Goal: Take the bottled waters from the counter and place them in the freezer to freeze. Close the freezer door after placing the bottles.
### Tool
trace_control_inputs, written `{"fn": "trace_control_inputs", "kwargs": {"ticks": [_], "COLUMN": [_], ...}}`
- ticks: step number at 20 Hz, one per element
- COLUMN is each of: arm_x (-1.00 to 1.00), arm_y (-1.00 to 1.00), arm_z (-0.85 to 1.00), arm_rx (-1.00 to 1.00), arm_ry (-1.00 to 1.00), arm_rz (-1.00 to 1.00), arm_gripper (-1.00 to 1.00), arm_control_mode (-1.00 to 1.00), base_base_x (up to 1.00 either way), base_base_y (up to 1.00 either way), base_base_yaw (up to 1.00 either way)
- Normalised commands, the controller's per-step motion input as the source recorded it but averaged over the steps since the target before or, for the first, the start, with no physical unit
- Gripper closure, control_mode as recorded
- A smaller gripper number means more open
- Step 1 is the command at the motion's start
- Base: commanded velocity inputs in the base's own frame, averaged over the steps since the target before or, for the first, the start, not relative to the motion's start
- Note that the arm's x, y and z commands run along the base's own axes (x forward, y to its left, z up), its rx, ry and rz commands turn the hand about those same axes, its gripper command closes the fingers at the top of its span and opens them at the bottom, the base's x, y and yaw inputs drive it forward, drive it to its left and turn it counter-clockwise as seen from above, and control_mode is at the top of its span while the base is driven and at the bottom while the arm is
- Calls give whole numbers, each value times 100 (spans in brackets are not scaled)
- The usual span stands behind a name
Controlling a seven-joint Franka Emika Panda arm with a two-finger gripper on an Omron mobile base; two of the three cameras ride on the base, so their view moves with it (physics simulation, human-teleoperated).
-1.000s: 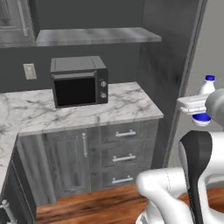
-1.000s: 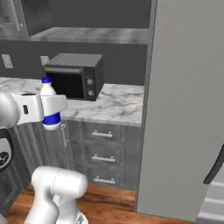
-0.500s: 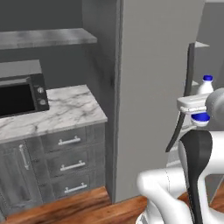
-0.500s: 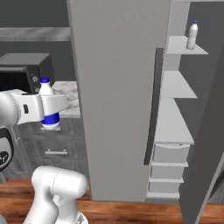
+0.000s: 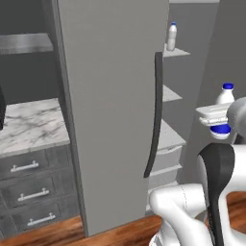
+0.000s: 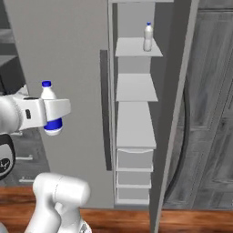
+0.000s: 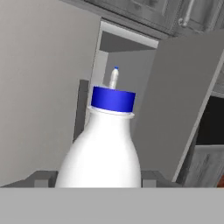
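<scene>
Tool (image 6: 53, 119) clamps short white blue-capped plastic bottle (image 6: 50, 111) at its lower body | rigid, light, smooth; likely slippery | taller clear bottle (image 6: 148, 37) on freezer's (image 6: 136, 91) top shelf, ahead, above.

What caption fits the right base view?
Gripper carries a blue-capped bottle toward the open freezer, second bottle already shelved.

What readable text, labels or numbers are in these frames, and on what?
None readable.
Held bottle: plain white body, blue cap, blue band at its base, no print visible.
Bottle on the top freezer shelf: too small to tell.
Freezer door: blank grey panel.
Dark mark on the robot's body: illegible.
</scene>
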Motion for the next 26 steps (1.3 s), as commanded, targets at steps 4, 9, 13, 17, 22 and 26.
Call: {"fn": "trace_control_inputs", "kwargs": {"ticks": [4,9,13,17,22,26], "arm_x": [0,0,0,0,0,0], "arm_y": [0,0,0,0,0,0], "arm_z": [0,0,0,0,0,0], "arm_rx": [0,0,0,0,0,0], "arm_ry": [0,0,0,0,0,0], "arm_rz": [0,0,0,0,0,0], "arm_gripper": [100,100,100,100,100,100], "arm_control_mode": [100,100,100,100,100,100], "base_base_x": [29,44,54,60,31,20], "base_base_y": [-61,-24,0,-6,-45,-60], "base_base_yaw": [0,0,0,0,5,12]}}
